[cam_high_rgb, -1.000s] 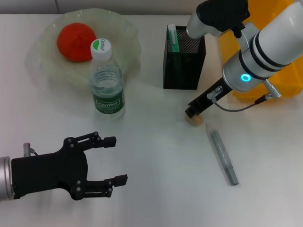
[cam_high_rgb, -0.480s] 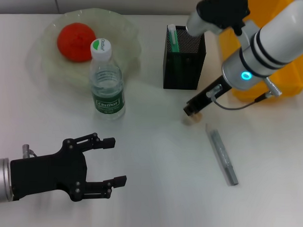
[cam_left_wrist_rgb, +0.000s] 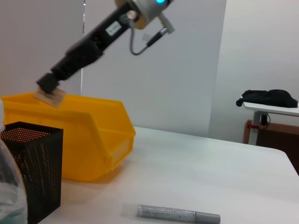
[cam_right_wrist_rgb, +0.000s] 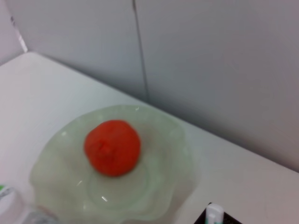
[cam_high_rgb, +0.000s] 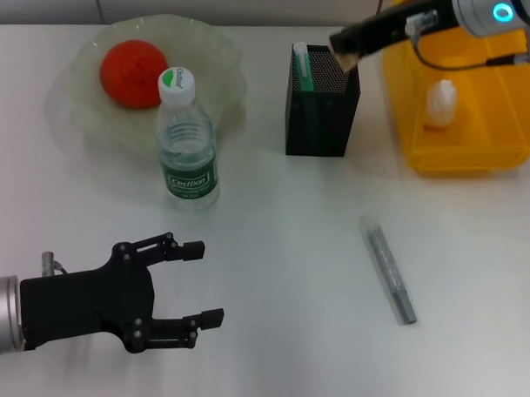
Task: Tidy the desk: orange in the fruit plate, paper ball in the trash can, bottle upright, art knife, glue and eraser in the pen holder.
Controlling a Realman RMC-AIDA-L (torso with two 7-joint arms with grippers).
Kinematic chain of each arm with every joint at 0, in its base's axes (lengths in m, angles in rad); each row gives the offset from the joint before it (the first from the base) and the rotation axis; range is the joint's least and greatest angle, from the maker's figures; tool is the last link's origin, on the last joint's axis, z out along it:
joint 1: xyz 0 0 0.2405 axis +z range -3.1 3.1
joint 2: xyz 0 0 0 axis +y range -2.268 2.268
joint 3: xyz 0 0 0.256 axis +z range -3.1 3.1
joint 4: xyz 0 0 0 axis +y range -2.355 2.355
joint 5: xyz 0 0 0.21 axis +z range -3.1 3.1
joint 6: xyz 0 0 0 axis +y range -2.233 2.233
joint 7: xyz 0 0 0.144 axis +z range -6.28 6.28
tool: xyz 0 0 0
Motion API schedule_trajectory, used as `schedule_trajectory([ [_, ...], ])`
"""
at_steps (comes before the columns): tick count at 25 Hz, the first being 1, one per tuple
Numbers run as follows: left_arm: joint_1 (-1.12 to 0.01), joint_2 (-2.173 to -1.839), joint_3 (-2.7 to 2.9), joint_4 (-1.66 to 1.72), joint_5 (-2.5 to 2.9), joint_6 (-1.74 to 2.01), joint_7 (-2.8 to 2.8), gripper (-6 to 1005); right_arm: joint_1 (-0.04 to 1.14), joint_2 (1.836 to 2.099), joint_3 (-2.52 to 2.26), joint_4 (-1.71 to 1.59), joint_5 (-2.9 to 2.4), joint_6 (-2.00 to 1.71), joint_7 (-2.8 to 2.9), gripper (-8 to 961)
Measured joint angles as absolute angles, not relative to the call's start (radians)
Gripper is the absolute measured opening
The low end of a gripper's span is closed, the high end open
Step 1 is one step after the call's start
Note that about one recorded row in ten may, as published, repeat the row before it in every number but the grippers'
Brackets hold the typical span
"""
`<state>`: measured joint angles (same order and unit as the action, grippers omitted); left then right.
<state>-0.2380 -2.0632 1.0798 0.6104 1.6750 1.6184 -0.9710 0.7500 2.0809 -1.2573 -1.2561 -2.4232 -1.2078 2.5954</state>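
My right gripper (cam_high_rgb: 342,41) is shut on a small tan eraser (cam_high_rgb: 346,54) and holds it above the far right corner of the black mesh pen holder (cam_high_rgb: 319,109). The left wrist view shows this gripper (cam_left_wrist_rgb: 47,86) with the eraser (cam_left_wrist_rgb: 50,95) above the holder (cam_left_wrist_rgb: 31,168). A green-and-white glue stick (cam_high_rgb: 301,62) stands in the holder. The grey art knife (cam_high_rgb: 388,269) lies on the table to the front right. The orange (cam_high_rgb: 132,72) lies in the fruit plate (cam_high_rgb: 92,123). The bottle (cam_high_rgb: 187,143) stands upright. My left gripper (cam_high_rgb: 197,283) is open and empty at the front left.
A yellow bin (cam_high_rgb: 476,145) stands at the back right, right of the pen holder, with a white paper ball (cam_high_rgb: 440,102) inside. The right wrist view shows the orange (cam_right_wrist_rgb: 112,147) in the plate (cam_right_wrist_rgb: 161,186) and the glue tip (cam_right_wrist_rgb: 215,214).
My right gripper has lifted the eraser off the table in front of the pen holder and carried it up and back, above the holder's far right corner. The left arm has not moved.
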Motion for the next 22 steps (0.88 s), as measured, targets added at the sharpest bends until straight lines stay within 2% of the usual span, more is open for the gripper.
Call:
schedule_trajectory([
  [5, -0.237, -2.063, 1.08, 0.61, 1.675, 1.619, -0.971, 857, 0.826, 2.079, -1.236, -1.082, -2.423, -1.171, 2.54, 133],
  [10, -0.233, -2.063, 1.08, 0.61, 1.675, 1.623, -0.972, 857, 0.846, 2.082, -1.246, -1.011, -2.424, -1.118, 2.506, 191],
  [14, -0.232, -2.063, 1.078, 0.611, 1.675, 1.633, -0.971, 857, 0.825, 2.082, -1.241, -1.079, -2.428, -1.155, 2.541, 237],
  [15, -0.232, -2.063, 1.077, 0.613, 1.675, 1.638, -0.971, 857, 0.789, 2.082, -1.244, -1.174, -2.43, -1.202, 2.577, 249],
  [22, -0.23, -2.063, 1.077, 0.62, 1.675, 1.647, -0.974, 857, 0.645, 2.086, -1.267, -1.49, -2.431, -1.448, 2.709, 512],
])
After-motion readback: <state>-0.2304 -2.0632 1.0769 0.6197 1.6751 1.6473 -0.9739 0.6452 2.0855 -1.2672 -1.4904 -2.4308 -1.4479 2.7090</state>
